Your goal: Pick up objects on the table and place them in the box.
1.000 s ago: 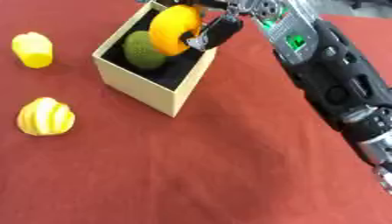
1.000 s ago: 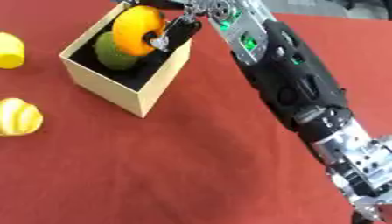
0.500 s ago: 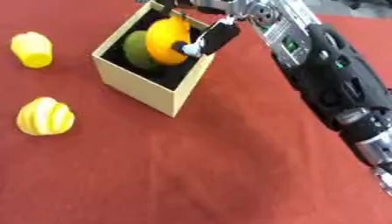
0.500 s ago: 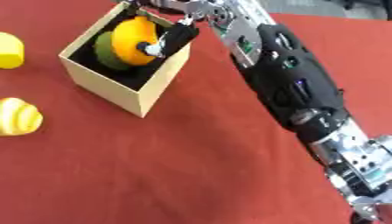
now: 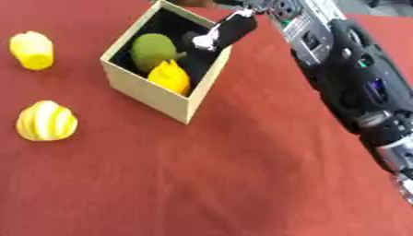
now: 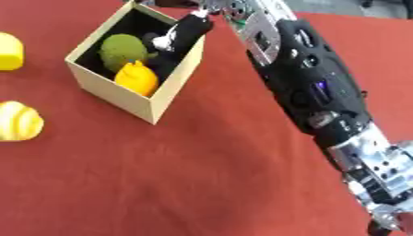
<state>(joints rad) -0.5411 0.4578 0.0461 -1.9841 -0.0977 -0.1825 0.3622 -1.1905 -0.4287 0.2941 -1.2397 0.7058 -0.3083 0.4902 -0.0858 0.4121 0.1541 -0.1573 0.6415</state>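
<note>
1. Your right hand [image 5: 230,30] sits over the far right corner of the box [image 5: 153,97], but its top is cut off by the upper edge, so you cannot tell whether the fingers are apart or together. One dark finger slants down into the box.
2. Your left hand shows in neither view.
3. The orange fruit [image 5: 171,77] lies inside the box against its near right wall, free of the hand, its pointed end up and toward the far side.
4. The green fruit [image 5: 151,49] lies just behind it in the box, touching it.
5. Left of the box, a plain yellow fruit [image 5: 32,50] and a striped yellow croissant [image 5: 47,121] rest on the red table [image 5: 226,184], well apart from the box; the right eye view crops both.
</note>
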